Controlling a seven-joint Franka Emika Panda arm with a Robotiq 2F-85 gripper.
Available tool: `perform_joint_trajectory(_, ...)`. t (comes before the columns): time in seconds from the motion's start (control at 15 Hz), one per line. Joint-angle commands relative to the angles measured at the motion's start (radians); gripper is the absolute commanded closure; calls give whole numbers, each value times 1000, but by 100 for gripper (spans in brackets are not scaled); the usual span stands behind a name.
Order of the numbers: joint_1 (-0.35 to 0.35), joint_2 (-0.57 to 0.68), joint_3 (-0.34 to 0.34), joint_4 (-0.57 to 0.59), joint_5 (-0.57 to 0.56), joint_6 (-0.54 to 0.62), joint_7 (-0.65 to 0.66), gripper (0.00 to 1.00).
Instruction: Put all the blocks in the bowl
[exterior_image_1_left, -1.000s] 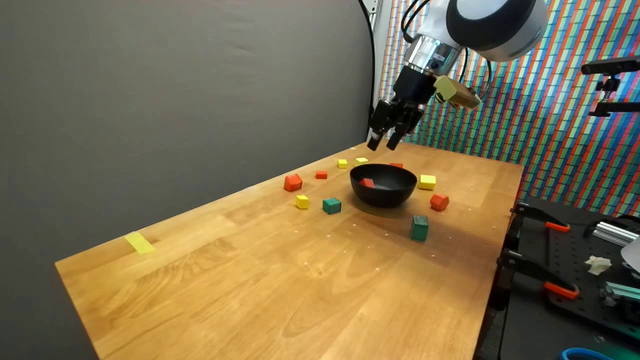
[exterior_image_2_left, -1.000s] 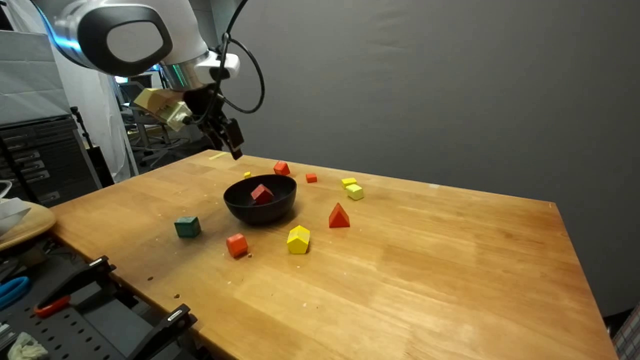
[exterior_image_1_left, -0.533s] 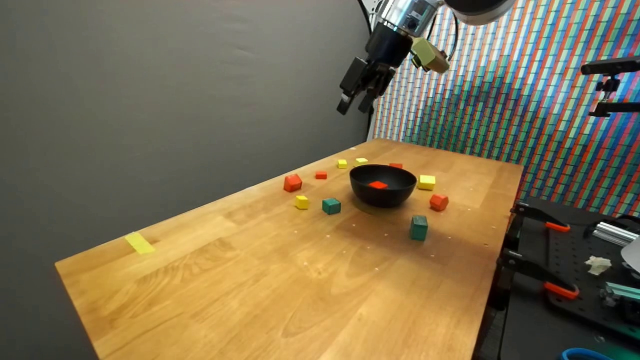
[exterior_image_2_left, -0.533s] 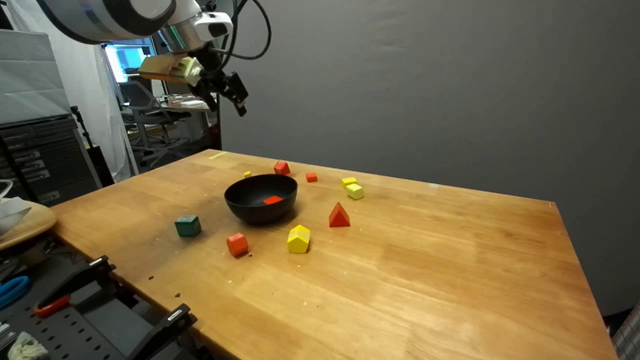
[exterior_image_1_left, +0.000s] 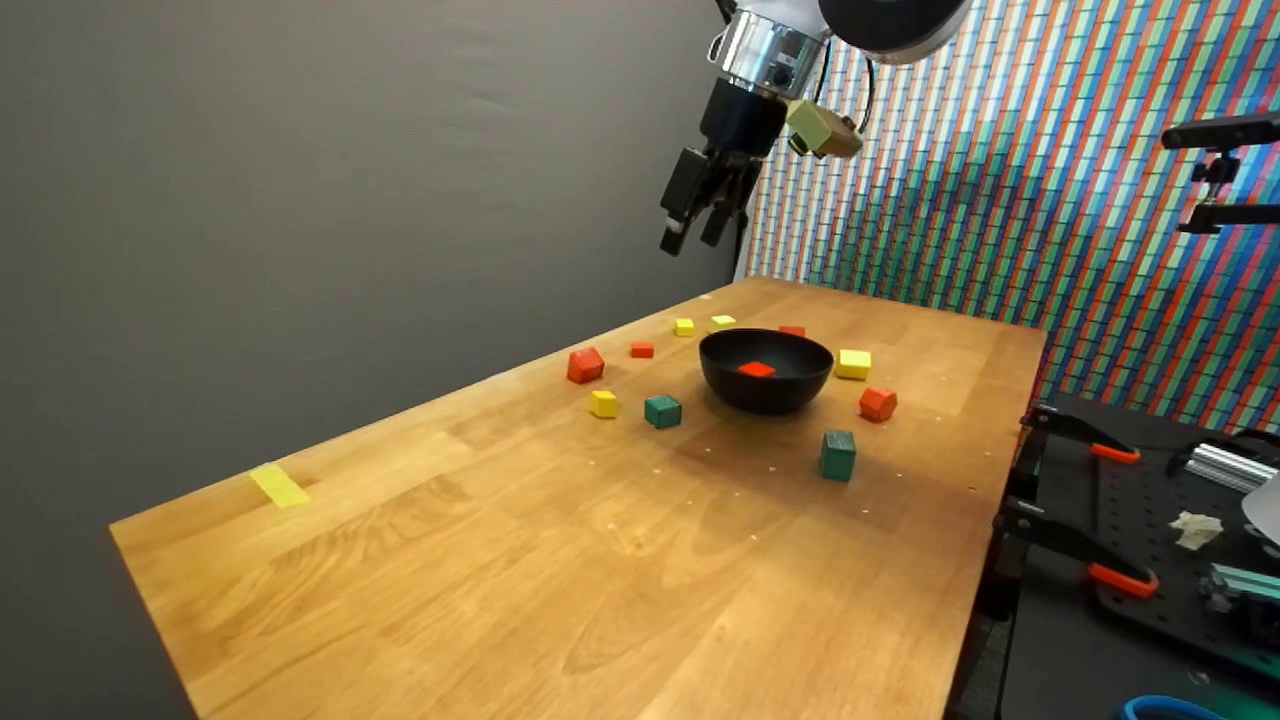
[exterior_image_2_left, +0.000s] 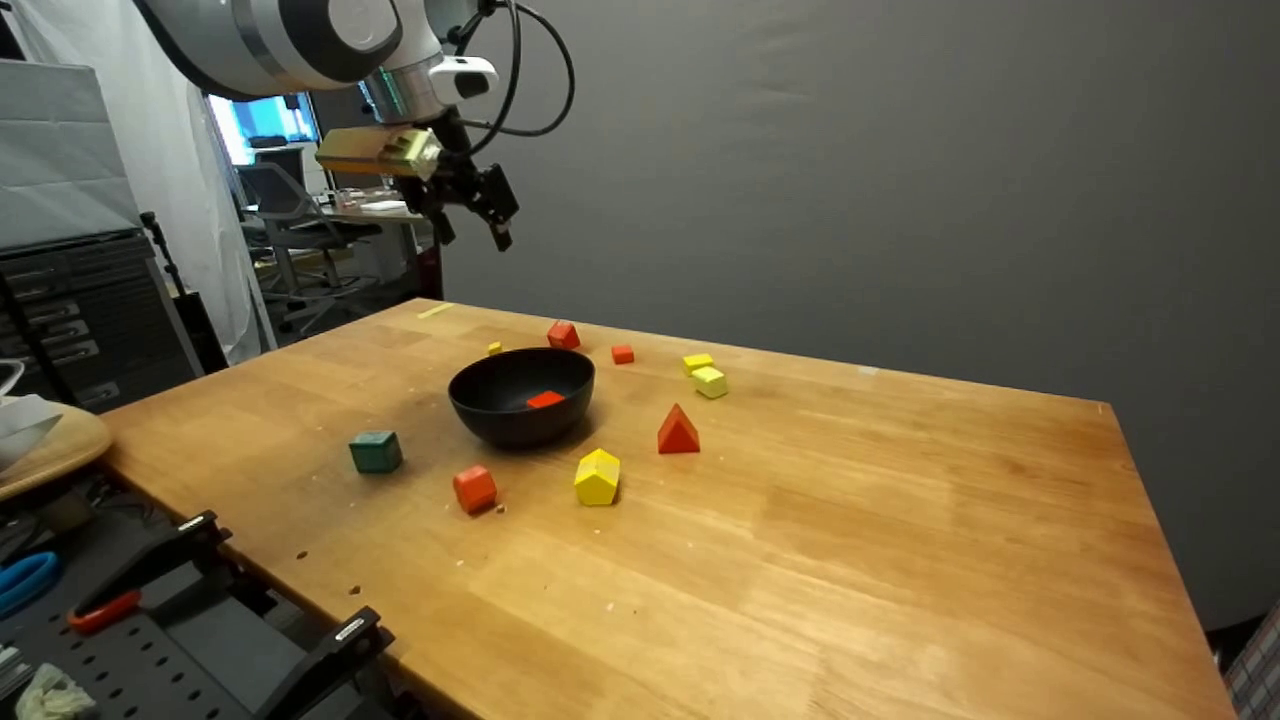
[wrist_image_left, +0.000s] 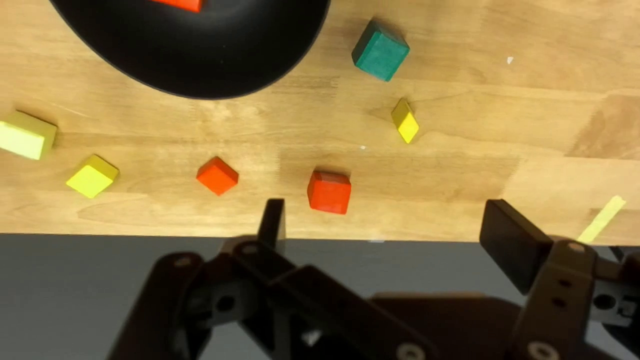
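Fingers (wrist_image_left: 512, 240) spread wide, higher than the bowl (exterior_image_2_left: 512, 428); an apparent clamp label (exterior_image_2_left: 357, 629) is illegible.

Smooth wood, matt colour, bright metal

The table (exterior_image_1_left: 500, 570), across the middle of the frame, is wood, its grain showing under a smooth, slightly shiny finish. The bowl (exterior_image_1_left: 766, 391) is smooth, with a satin sheen. In the wrist view, a red block (wrist_image_left: 330, 193) and a green block (wrist_image_left: 381, 54) look matt, like painted wood. At the top of both exterior views, the grey backdrop (exterior_image_1_left: 380, 200) is matt and faintly creased; cloth or paper, hard to tell. The arm (exterior_image_2_left: 240, 45), upper left in an exterior view, has a smooth plastic-looking shell and a polished metal band (exterior_image_2_left: 407, 95).
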Motion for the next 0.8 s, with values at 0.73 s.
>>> perform_joint_trajectory(0.73,166,611,-150,751,-126,-302,94,0)
